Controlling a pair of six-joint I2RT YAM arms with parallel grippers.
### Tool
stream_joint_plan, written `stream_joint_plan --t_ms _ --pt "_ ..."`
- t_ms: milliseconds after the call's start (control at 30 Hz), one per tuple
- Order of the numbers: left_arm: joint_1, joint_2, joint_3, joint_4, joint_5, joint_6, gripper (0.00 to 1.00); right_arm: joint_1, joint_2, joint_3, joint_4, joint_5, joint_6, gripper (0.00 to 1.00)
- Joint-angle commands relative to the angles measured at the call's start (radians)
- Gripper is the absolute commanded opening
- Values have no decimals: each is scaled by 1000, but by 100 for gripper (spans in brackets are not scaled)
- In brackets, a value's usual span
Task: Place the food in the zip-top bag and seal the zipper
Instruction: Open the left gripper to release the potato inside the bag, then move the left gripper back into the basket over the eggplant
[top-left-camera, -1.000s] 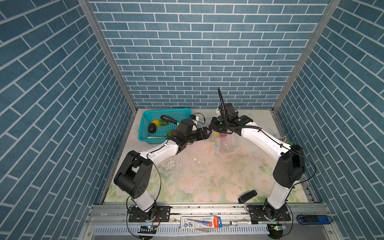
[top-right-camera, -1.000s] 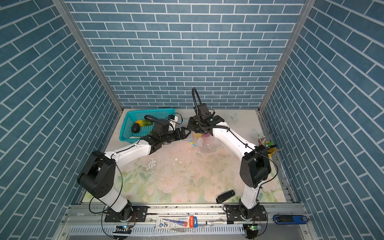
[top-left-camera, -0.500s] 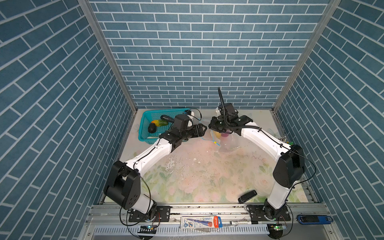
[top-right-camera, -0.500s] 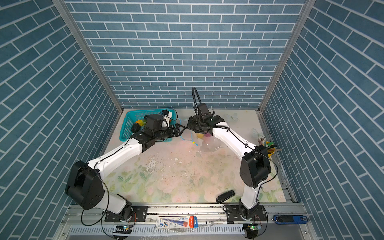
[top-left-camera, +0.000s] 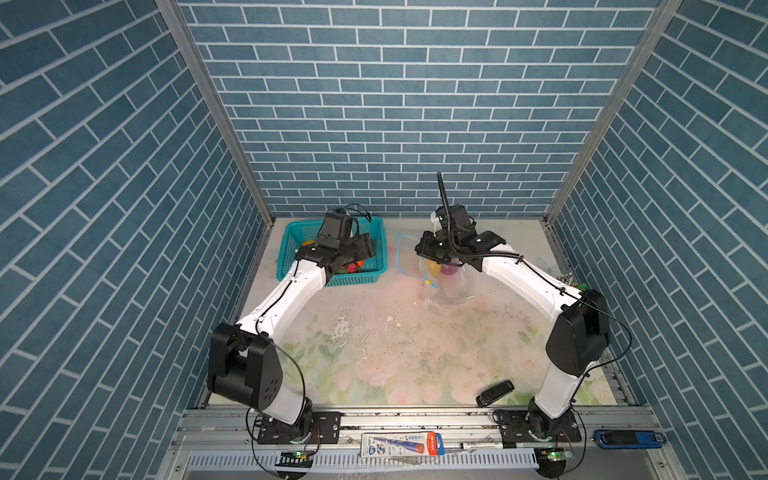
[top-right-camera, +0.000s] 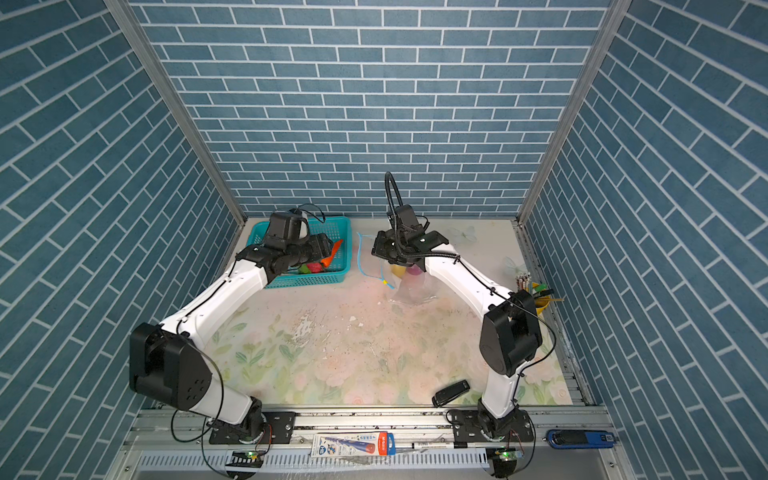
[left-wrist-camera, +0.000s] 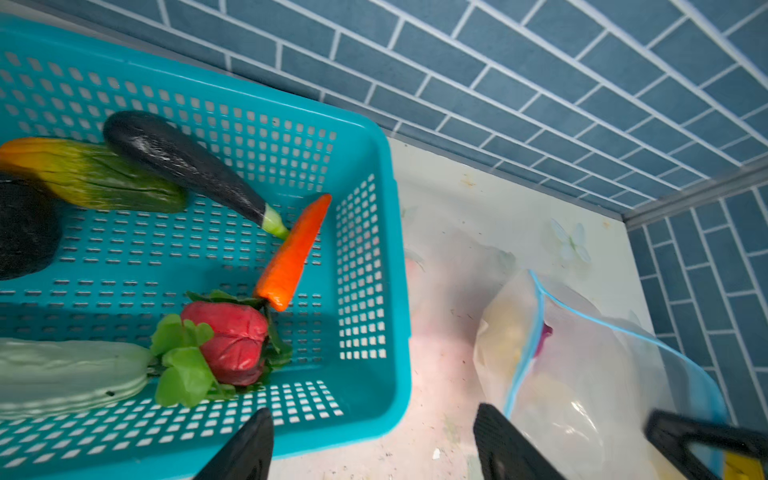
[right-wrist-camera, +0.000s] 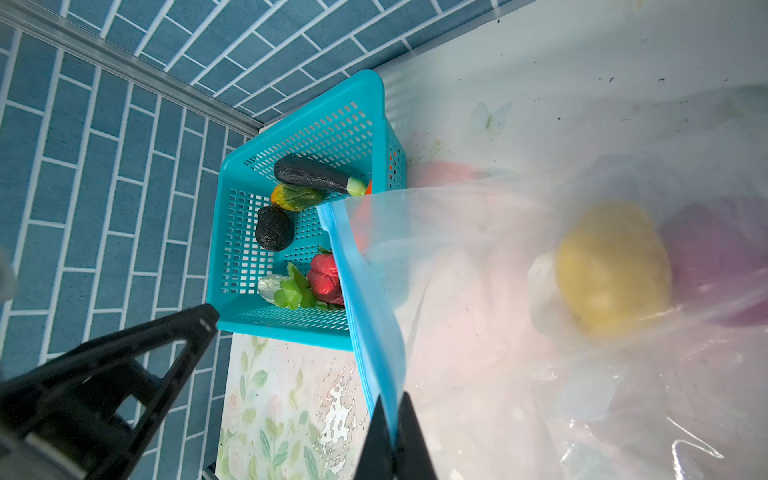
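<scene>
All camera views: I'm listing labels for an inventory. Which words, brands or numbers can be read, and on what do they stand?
Nothing reads clearly.
On the blue and red pack on the front rail: print too small to read.
On the blue device beside it: pale marks, too blurred.
On the teal basket and the zip-top bag: no text shows.

Lit brightly and evenly from above in both top views, with soft shadows on the table (top-left-camera: 374, 353). Sharp at centre, bowed along the brick walls (top-left-camera: 83, 208) toward the edges. Out of focus in the right wrist view on the bag (right-wrist-camera: 498, 270) and yellow fruit (right-wrist-camera: 613, 266), with glare on creases. Slightly smeared in the left wrist view on the eggplant (left-wrist-camera: 178, 162).
</scene>
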Motion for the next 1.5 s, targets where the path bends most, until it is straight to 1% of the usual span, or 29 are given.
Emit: stream_joint_plan --t_ms 0,167,333,500,700,867,1067,1300,1467 --pt "35 64 30 9 -73 -38 77 -2 -17 -26 21 -17 20 0" --pt "98 179 59 112 -82 -130 72 -2 2 -16 21 -35 17 0" --pt "144 273 93 179 -121 -181 72 -2 13 -6 9 -42 4 0" --pt "198 358 110 275 -112 -255 69 -5 20 -8 5 -46 -4 0" --pt "231 449 166 323 -119 -281 67 -9 41 13 1 -67 -4 0" --pt "250 519 228 318 -100 -303 64 -10 52 32 -13 -75 -9 0" --pt "252 578 295 293 -103 -297 60 -11 61 41 -26 -80 -11 0" --pt "267 613 311 296 -103 -310 59 -14 58 45 -37 -77 -13 0" --pt "281 650 334 315 -55 -349 59 -13 66 53 -39 -87 -7 0"
